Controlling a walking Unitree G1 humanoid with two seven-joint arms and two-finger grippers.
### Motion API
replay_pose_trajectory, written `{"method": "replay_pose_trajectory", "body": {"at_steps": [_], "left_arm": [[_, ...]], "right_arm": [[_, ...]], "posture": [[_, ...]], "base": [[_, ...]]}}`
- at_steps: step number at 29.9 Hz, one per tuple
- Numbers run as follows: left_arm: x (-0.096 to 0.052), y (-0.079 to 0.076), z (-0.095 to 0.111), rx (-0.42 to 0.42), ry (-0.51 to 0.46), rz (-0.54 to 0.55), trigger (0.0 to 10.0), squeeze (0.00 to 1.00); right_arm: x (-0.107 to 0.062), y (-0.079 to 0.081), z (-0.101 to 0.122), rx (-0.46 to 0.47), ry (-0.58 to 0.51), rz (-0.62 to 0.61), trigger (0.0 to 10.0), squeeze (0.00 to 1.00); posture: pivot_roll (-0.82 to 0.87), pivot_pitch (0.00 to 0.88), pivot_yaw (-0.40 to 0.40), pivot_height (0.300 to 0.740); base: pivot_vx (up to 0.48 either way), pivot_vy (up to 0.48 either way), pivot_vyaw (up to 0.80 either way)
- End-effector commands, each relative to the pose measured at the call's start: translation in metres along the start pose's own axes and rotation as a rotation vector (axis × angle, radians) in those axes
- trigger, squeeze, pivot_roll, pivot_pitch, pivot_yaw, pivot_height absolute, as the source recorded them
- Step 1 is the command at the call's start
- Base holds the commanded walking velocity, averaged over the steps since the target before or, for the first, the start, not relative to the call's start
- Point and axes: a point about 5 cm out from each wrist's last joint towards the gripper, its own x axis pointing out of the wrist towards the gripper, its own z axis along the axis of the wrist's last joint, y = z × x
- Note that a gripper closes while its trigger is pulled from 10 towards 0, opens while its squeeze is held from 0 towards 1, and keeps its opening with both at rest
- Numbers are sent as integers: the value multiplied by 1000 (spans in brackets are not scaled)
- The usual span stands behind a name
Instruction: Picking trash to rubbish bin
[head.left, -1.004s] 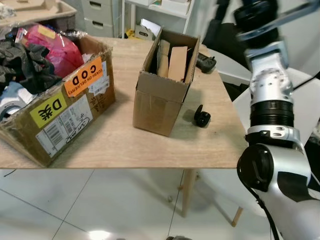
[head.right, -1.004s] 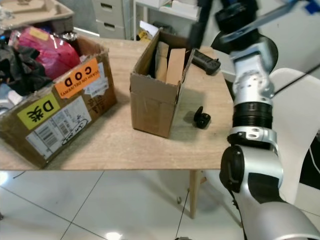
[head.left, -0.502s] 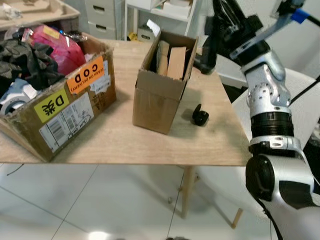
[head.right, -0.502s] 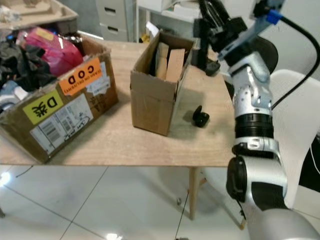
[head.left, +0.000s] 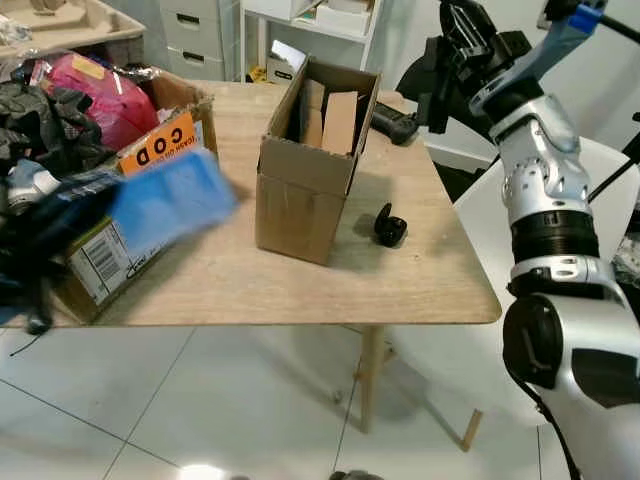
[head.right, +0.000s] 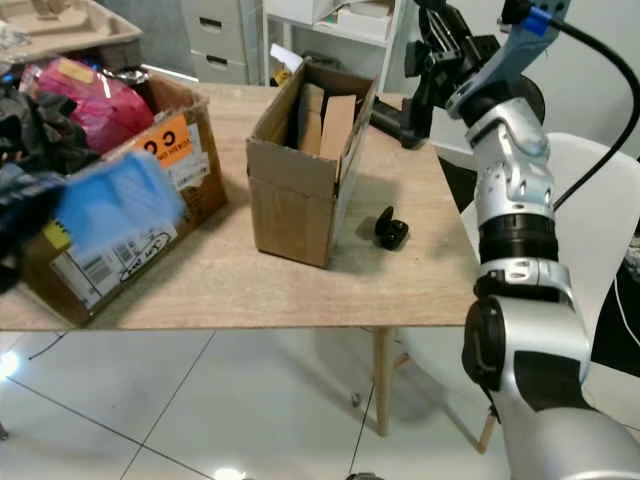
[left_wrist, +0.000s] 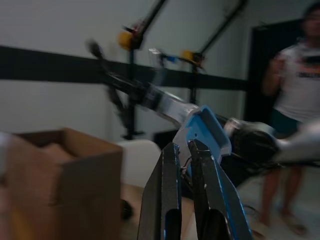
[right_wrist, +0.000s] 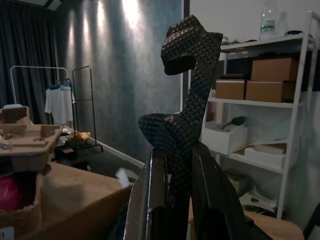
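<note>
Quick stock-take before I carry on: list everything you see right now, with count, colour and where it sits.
Table: one, light wood, in front of the robot.
Small box: one, brown cardboard, open, mid-table, cardboard pieces standing inside.
Large box: one, brown with orange and yellow labels, left end of table, stuffed with dark cloth and a pink bag.
Black case: one, small, on the table right of the small box.
Black textured piece: one, gripped in the right claw.
Blue piece: one, gripped in the left claw.
Person: one, white shirt, standing in the background.
Left claw: shut, blurred, near the large box.
Right claw: shut, raised over the table's far right.
</note>
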Motion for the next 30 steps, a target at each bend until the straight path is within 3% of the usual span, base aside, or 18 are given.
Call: {"method": "replay_pose_trajectory", "body": {"at_steps": [1,8,9,11,16,23,30], "left_arm": [[7,-4,0,7,59,-45,10000,0],[15,-9,-4,-15,70,-75,10000,0],[19,-10,-7,-26,87,-78,10000,0],[20,-11,-8,-29,91,-79,10000,0],[29,-5,-8,28,135,-14,10000,0],[39,6,-9,60,154,67,10000,0],[41,14,-14,81,187,134,10000,0]], "right_arm": [[2,-1,2,-17,9,6,10000,0],[11,8,-6,4,43,23,10000,0],[15,17,-12,6,72,55,10000,0],[17,19,-14,6,80,64,10000,0],[20,33,-17,10,80,156,10000,0],[32,35,26,88,-91,225,10000,0],[36,36,48,114,-174,247,10000,0]], "posture": [[90,130,-61,740],[94,153,-57,740],[100,172,-57,740],[100,172,-57,740],[104,198,-53,740],[87,217,-43,740],[76,223,-39,740]], "base": [[0,0,0],[0,0,0],[0,0,0],[0,0,0],[0,0,0],[0,0,0],[0,0,0]]}}
